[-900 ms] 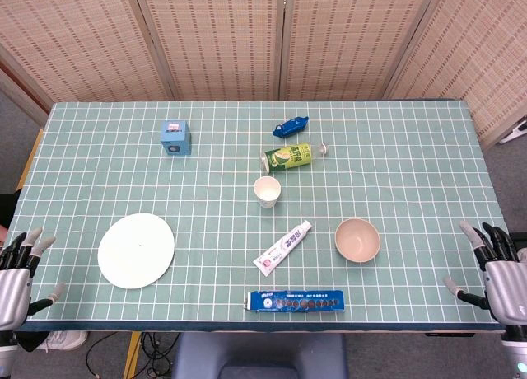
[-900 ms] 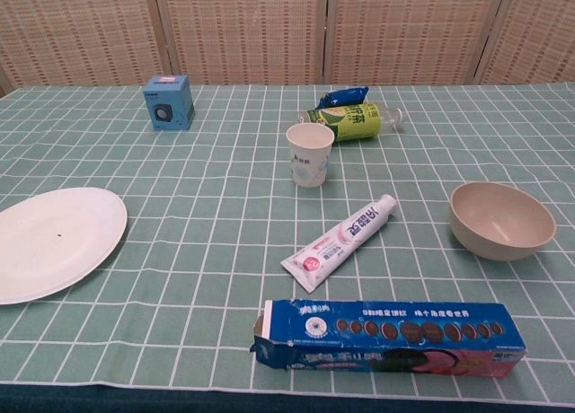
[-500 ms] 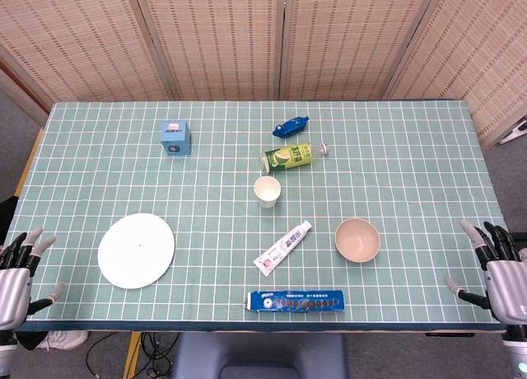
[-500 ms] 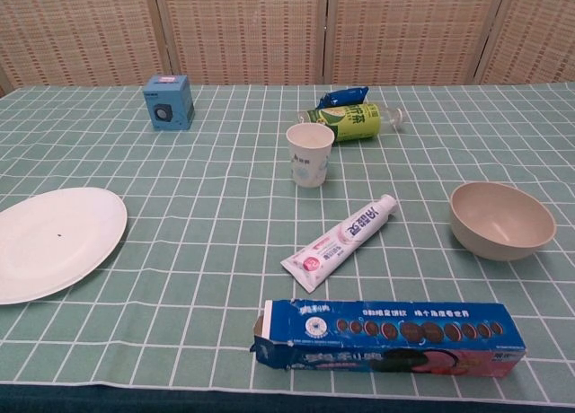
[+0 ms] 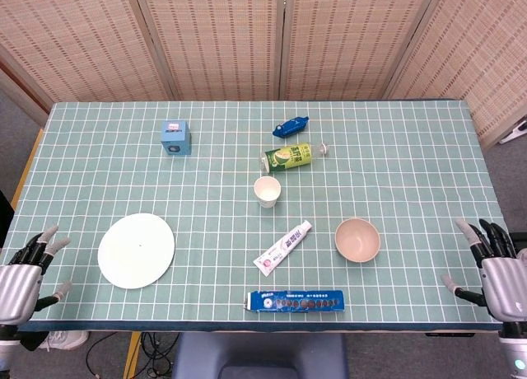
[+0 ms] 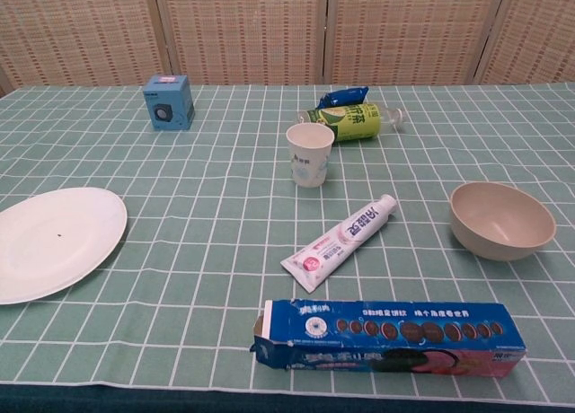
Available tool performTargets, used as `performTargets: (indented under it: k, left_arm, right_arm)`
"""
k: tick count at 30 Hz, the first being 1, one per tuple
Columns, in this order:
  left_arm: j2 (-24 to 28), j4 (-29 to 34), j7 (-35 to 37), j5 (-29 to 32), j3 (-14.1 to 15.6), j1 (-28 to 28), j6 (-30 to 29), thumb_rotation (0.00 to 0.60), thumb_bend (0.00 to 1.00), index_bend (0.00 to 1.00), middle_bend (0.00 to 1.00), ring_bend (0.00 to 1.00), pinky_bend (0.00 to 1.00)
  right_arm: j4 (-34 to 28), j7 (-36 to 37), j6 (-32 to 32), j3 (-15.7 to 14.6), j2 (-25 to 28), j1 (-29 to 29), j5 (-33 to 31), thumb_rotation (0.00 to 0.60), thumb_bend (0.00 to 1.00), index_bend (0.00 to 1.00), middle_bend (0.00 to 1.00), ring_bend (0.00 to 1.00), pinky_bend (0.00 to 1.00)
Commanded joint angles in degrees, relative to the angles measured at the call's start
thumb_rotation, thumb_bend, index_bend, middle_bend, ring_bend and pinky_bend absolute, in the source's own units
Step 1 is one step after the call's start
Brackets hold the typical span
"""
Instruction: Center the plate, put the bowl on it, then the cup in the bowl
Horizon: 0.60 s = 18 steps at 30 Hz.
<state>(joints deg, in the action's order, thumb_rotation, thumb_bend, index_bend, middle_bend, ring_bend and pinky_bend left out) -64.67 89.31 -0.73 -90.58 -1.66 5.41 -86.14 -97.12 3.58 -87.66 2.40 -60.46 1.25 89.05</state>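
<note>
Green grid table point(image 5: 395, 148), plate point(image 5: 136, 250) near-left, cup point(image 5: 267, 190) upright at centre, bowl point(image 5: 357, 239) near-right, tube point(image 5: 282, 247) between cup and box point(image 5: 295, 300), left hand point(image 5: 23, 273) and right hand point(image 5: 497, 269) at near corners, fingers spread, holding nothing

- Your left hand point(image 5: 20, 272) sits off the near-left corner of the worktop point(image 5: 99, 173) with bare cloth between it and the plate point(image 5: 137, 250) — nothing blocks that approach.
- Your right hand point(image 5: 498, 272) has open cloth leading to the bowl point(image 5: 357, 239).
- Mid-worktop is crowded — the toothpaste tube point(image 5: 283, 247) lies between bowl and plate, and the cookie box point(image 5: 295, 300) runs along the near edge.
- Just behind the cup point(image 5: 267, 190) lie a green bottle point(image 5: 288, 156) and a blue packet point(image 5: 291, 127).
</note>
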Motion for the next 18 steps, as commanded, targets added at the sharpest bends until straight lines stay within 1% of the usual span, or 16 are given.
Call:
performTargets:
  k: [1, 3, 5, 6, 8, 11, 15, 18]
  left_arm:
    - [-1.23, -3.21, 2.59, -2.03, 0.84, 0.7, 0.04, 0.6, 0.23, 0.23, 0.15, 0.24, 0.43]
    - [-1.9, -4.87, 3.35, -2.86, 1.13, 1.04, 0.08, 0.6, 0.23, 0.24, 0.2, 0.29, 0.5]
    - [-2.63, -6.77, 3.79, -3.92, 1.51, 1.55, 0.27, 0.6, 0.23, 0.25, 0.29, 0.38, 0.6]
    - [-3.18, -7.98, 3.99, -4.57, 1.63, 1.89, 0.26, 0.6, 0.23, 0.25, 0.31, 0.4, 0.62]
    - [-4.02, -9.9, 4.5, -5.42, 1.94, 2.45, 0.54, 0.6, 0.23, 0.27, 0.41, 0.48, 0.7]
    - [-5.47, -13.0, 5.68, -6.73, 2.61, 3.5, 1.38, 0.6, 0.23, 0.29, 0.57, 0.61, 0.83]
    - [-7.62, -17.19, 6.64, -8.05, 3.36, 4.65, 2.19, 0.6, 0.23, 0.34, 0.7, 0.73, 0.91]
    - [-9.28, -20.13, 6.97, -8.64, 4.01, 5.51, 3.22, 0.6, 0.23, 0.35, 0.78, 0.79, 0.95]
  right_arm:
    - [-0.01, -0.02, 0.02, -0.01, 0.0, 0.02, 0.03, 0.6, 0.18, 0.08, 0.16, 0.0, 0.02]
    - [0.0, -0.02, 0.02, -0.02, 0.0, 0.04, 0.06, 0.6, 0.18, 0.08, 0.16, 0.0, 0.02]
    - [0.01, 0.01, -0.05, -0.02, 0.04, 0.02, 0.1, 0.6, 0.18, 0.08, 0.16, 0.0, 0.02]
    - [0.01, 0.04, -0.08, -0.02, 0.07, 0.01, 0.09, 0.6, 0.18, 0.08, 0.16, 0.0, 0.02]
    - [0.01, 0.06, -0.1, -0.08, 0.12, -0.02, 0.13, 0.6, 0.18, 0.08, 0.16, 0.0, 0.02]
    - [0.02, 0.1, -0.13, -0.11, 0.15, -0.06, 0.11, 0.6, 0.18, 0.08, 0.16, 0.0, 0.02]
    - [-0.05, 0.0, -0.15, -0.15, 0.25, -0.1, 0.1, 0.6, 0.18, 0.08, 0.16, 0.0, 0.02]
    - [-0.19, -0.15, -0.13, -0.15, 0.35, -0.1, 0.06, 0.6, 0.18, 0.08, 0.16, 0.0, 0.02]
